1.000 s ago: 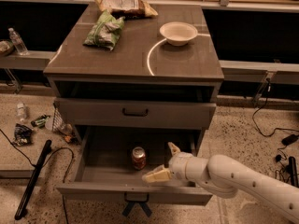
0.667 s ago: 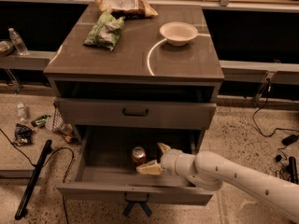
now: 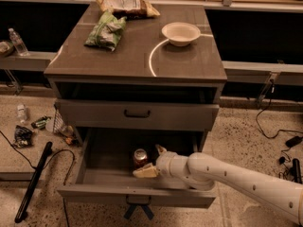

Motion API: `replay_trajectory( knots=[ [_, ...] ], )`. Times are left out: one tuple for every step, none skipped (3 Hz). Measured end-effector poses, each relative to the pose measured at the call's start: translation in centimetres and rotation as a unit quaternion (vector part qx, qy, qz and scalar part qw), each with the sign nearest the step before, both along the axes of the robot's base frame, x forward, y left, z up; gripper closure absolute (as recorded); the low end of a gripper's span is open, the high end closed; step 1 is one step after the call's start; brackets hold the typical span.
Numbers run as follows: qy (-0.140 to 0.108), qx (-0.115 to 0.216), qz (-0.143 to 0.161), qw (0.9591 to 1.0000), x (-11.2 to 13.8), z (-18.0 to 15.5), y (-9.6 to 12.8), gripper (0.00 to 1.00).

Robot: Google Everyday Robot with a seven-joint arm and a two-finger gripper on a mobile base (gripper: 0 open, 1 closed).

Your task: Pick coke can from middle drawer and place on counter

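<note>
The coke can (image 3: 140, 157), red with a silver top, stands upright in the open middle drawer (image 3: 94, 174), the cabinet's lowest tier. My gripper (image 3: 152, 161) comes in from the right on a white arm and sits just right of the can, inside the drawer. Its two pale fingers are spread open, one (image 3: 146, 172) in front of the can and one (image 3: 161, 149) behind it. The can is at the mouth of the fingers, not clasped. The counter (image 3: 123, 56) is the glossy top with a curved white line.
On the counter lie a white bowl (image 3: 181, 33), a green chip bag (image 3: 106, 30) and a brown snack bag (image 3: 127, 5). The drawer above (image 3: 137, 113) is shut. Bottles, wrappers and a black pole (image 3: 33, 183) litter the floor at left; cables lie at right.
My gripper has moved left inside the drawer, from right of the can to right beside it, with the fingers now reaching either side of the can. The can has not moved.
</note>
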State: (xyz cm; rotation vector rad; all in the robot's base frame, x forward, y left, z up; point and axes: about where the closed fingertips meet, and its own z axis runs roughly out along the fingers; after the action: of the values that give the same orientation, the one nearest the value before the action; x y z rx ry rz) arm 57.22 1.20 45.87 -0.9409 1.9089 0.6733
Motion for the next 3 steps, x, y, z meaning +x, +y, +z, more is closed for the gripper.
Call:
replay_trajectory(
  knots=[
    [-0.002, -0.007, 0.002, 1.0000, 0.8, -1.5, 1.0, 0.19],
    [-0.006, -0.005, 0.015, 0.9999, 1.8, -3.1, 2.4, 0.31],
    [-0.005, 0.006, 0.029, 0.9995, 1.8, -3.9, 3.3, 0.61]
  ],
)
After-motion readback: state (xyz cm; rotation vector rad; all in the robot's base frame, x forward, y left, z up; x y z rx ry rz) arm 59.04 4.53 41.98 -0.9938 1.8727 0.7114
